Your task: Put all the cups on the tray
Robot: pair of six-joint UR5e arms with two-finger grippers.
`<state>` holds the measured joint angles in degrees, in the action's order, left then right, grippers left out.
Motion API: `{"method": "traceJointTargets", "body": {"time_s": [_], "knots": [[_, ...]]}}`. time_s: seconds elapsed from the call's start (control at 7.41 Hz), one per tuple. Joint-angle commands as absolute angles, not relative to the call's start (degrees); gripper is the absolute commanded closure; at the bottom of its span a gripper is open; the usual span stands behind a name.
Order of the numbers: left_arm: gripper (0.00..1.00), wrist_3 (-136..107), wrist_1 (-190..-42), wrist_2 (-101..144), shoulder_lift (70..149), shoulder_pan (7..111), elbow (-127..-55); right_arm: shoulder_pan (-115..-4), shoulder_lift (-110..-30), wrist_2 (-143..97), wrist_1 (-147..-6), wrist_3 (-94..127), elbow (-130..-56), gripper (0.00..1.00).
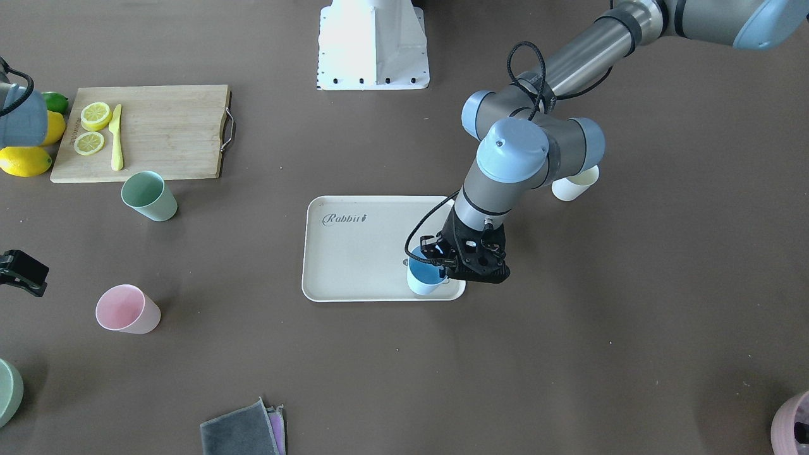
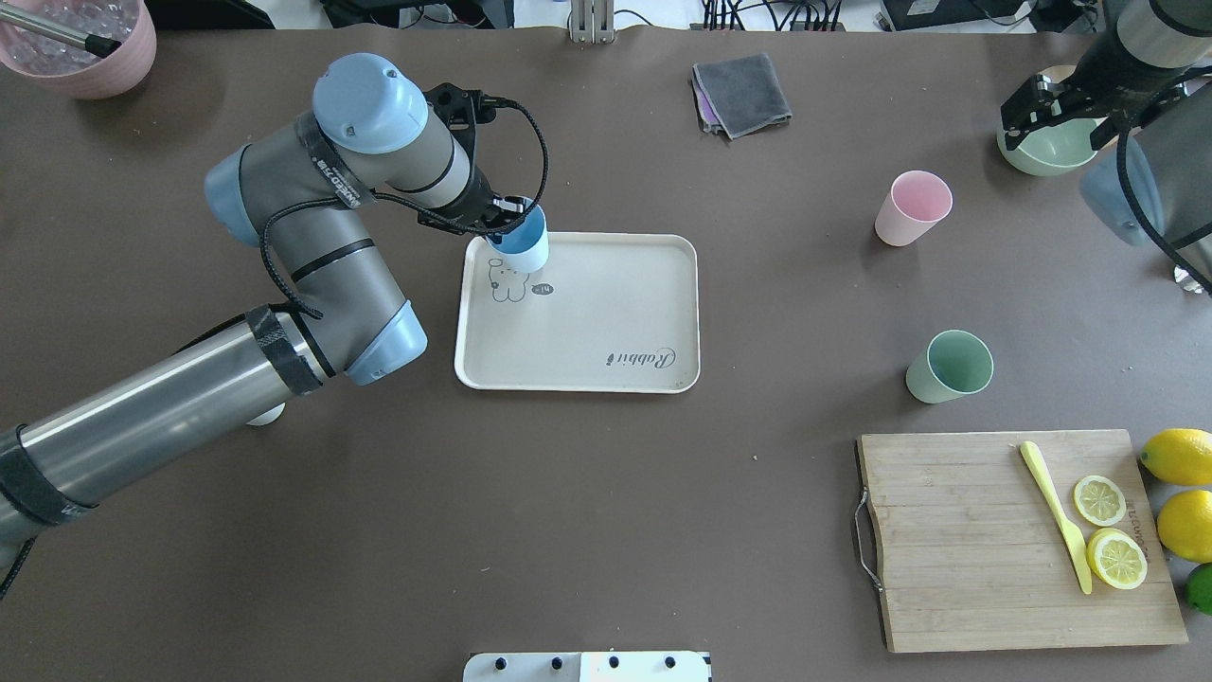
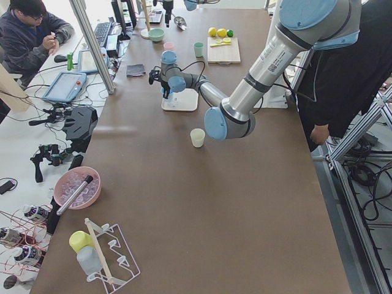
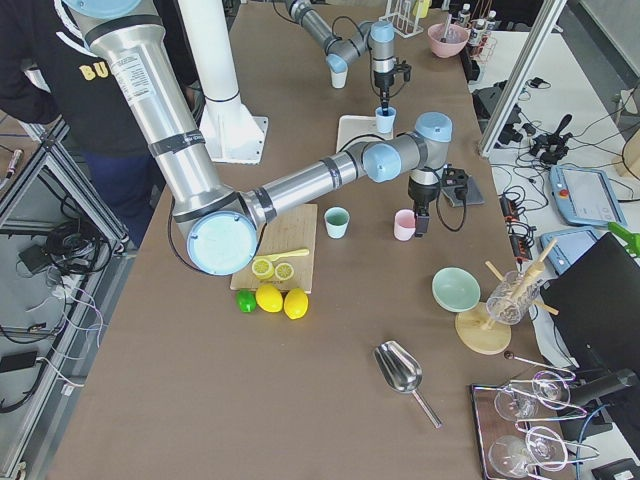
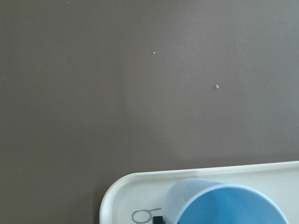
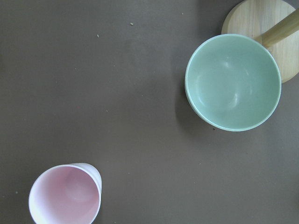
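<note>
My left gripper [image 2: 509, 220] is shut on the rim of the light blue cup [image 2: 522, 244], which is upright over the tray's [image 2: 606, 322] bunny-drawing corner. The same cup [image 1: 423, 279] and tray [image 1: 354, 253] show in the front view. The pink cup [image 2: 912, 208] and the pale green cup [image 2: 950, 367] stand on the table right of the tray. The cream-white cup [image 1: 575, 183] stands beside the tray, partly under my left arm. My right gripper [image 2: 1060, 118] is open and empty above bare table near a green bowl, beyond the pink cup [image 6: 65, 193].
A wooden cutting board [image 2: 975, 540] with lemon slices and a yellow knife lies at the near right, with lemons [image 2: 1179, 457] beside it. A green bowl [image 6: 232, 81], a folded grey cloth [image 2: 741, 93] and a pink pot [image 2: 80, 43] stand along the far edge.
</note>
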<state>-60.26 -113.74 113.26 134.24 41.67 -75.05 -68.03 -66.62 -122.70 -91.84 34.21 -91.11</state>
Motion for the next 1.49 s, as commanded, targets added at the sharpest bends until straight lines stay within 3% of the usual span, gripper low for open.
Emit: {"method": "traceJointTargets", "body": {"time_s": [0.0, 0.27, 0.54, 0.94, 1.35], "knots": [[0.02, -57.49, -113.47, 112.85, 133.86, 41.66, -75.32, -68.03, -66.62, -122.70, -91.85, 34.19, -91.06, 0.00], [0.01, -57.31, -113.29, 113.11, 133.94, 41.92, -76.19, -68.03, -66.53, -122.78, -91.85, 34.36, -91.32, 0.00], [0.01, -53.03, -107.54, 118.52, 134.21, 48.74, -79.96, -67.94, -66.62, -123.66, -91.93, 36.81, -93.24, 0.00], [0.01, -34.77, -99.50, 127.41, 126.94, 61.75, -86.57, -62.33, -77.48, -124.01, -91.85, 44.63, -107.53, 0.00], [0.01, -26.28, -99.75, 130.78, 122.61, 66.80, -86.84, -55.05, -85.06, -122.01, -90.54, 49.09, -113.81, 0.00]]}}
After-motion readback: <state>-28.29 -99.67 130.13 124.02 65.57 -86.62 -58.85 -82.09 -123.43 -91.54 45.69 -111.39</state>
